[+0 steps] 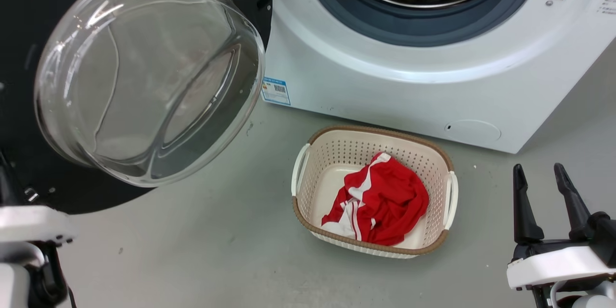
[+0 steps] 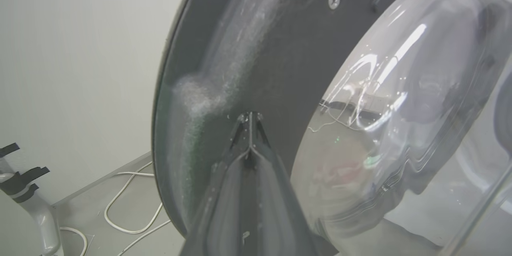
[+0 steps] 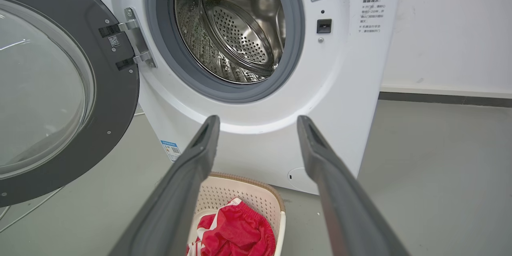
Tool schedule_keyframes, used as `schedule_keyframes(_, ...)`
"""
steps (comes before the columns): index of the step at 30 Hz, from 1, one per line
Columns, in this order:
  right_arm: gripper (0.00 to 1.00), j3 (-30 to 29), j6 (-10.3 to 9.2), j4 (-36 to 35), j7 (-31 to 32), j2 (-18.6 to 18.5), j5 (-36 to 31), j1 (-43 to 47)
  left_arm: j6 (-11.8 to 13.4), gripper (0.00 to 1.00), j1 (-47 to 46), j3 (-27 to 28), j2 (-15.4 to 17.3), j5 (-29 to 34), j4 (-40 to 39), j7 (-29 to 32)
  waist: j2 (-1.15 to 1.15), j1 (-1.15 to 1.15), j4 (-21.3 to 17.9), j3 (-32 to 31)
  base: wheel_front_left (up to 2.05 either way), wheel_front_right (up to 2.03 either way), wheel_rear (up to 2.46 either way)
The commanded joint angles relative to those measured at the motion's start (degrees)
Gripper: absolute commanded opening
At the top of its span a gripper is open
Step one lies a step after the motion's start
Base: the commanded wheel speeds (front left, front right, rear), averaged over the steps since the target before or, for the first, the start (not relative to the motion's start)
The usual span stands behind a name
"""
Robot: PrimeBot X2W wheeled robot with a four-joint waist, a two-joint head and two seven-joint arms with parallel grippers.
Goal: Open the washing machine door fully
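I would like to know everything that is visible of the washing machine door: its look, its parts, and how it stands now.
The washing machine door is a large round disc: a dark glossy ring with small screws around a clear bulging glass bowl. It hangs swung open on a metal hinge at the left of the washing machine, inner side towards the cameras. The left gripper, shut, seems to press its tip on the dark ring.
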Motion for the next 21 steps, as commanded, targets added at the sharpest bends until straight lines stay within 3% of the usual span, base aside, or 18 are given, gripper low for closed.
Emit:
schedule_keyframes(1,1.00,0.07,-0.04,0.15,-0.47,0.28,-0.09,0.27,0.33,0.00,1.07,-0.02,-0.42,0.54,-0.45,-0.26,0.00,0.00,-0.05,-0.65,0.00,0.00,0.00)
schedule_keyframes(8,1.00,0.33,-0.04,0.83,-0.92,1.15,-0.92,0.70,1.74,0.00,7.21,-1.85,-3.52,4.95,-8.66,-0.43,0.00,0.00,-0.56,-3.19,0.00,0.00,0.00)
schedule_keyframes(13,1.00,0.69,-0.05,1.20,-1.11,1.56,-1.83,0.59,1.71,0.00,10.09,-6.85,-7.60,7.93,-15.06,-0.38,0.00,0.00,-1.67,-4.41,0.00,0.00,0.00)
schedule_keyframes(21,1.00,0.82,-0.04,1.84,-1.37,1.89,-2.71,0.34,-1.61,0.00,6.96,-16.29,-13.69,10.58,-13.89,-0.38,0.00,0.00,-4.62,-5.76,0.00,0.00,0.00)
